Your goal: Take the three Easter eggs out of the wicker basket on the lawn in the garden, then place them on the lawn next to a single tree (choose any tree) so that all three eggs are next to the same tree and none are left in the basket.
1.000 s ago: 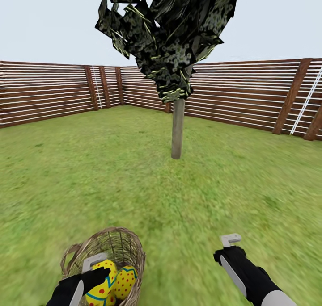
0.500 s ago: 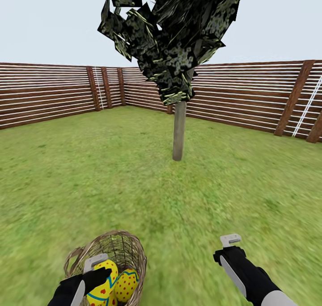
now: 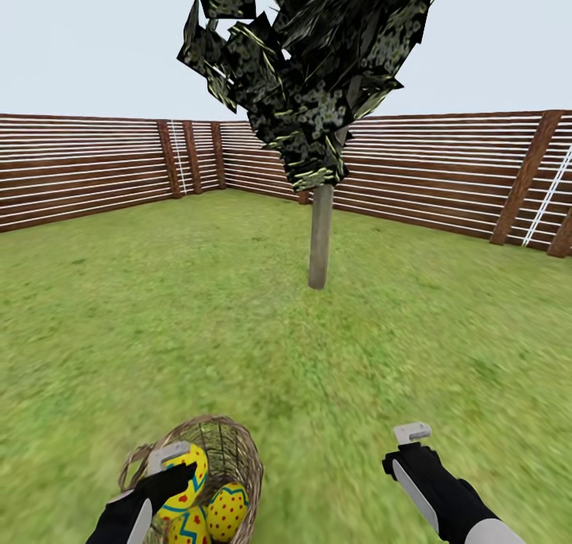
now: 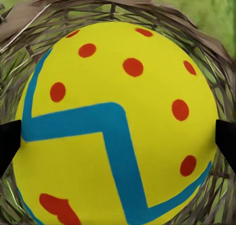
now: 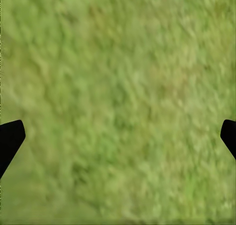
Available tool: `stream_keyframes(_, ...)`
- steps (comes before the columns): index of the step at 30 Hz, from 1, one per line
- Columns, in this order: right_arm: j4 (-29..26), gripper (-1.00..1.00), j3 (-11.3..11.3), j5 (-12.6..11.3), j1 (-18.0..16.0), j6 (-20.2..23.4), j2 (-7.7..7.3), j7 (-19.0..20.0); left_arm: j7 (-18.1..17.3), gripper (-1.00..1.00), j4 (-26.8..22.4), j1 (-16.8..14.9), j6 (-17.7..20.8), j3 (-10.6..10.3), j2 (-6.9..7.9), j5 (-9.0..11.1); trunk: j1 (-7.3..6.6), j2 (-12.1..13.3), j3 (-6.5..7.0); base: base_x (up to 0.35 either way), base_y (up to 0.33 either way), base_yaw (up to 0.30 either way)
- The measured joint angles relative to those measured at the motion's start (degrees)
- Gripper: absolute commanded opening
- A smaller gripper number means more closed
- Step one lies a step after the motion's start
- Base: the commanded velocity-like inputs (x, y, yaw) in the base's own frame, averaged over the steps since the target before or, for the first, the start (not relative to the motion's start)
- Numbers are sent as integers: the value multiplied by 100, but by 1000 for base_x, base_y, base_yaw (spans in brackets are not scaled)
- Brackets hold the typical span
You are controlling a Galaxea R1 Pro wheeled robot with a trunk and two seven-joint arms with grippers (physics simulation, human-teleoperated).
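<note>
A grassy garden lies under a pale sky, closed in by a brown slatted fence (image 3: 79,179) that runs behind the tree (image 3: 321,238). The lawn (image 3: 334,353) spreads from the fence down to the robot's arms.

Well in front of the tree and off to its left, the wicker basket (image 3: 230,449) stands on the grass. The left gripper (image 3: 163,471) reaches into its mouth, its fingers spread to either side of the top egg (image 3: 189,468), a yellow one with red spots and a blue zigzag. In the left wrist view this egg (image 4: 118,131) sits between the two dark fingertips (image 4: 9,141) at the frame edges, with the woven basket wall (image 4: 206,52) around it; whether the fingers are pressing the egg or only bracketing it cannot be told. Two more eggs lie lower in the basket, one (image 3: 226,511) red-spotted, the other (image 3: 187,528) partly hidden beside it.

To the right of the basket, also well in front of the tree, the right gripper (image 3: 412,441) hangs above bare grass, its fingers (image 5: 10,139) spread wide apart and holding nothing.
</note>
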Motion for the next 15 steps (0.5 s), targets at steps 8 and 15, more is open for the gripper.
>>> stream_keyframes(8, 16, 100, 1, 3, -1, -156, 1, 1, -2, -100, -5, 1, -24, 0, -66, -1, -176, 321, 144, 0, 0, 109)
stream_keyframes(15, 18, 100, 1, 0, -1, -160, 1, 1, -3, -100, -1, 2, -24, -8, -96, -5, -330, 602, 269, 0, 0, 287)
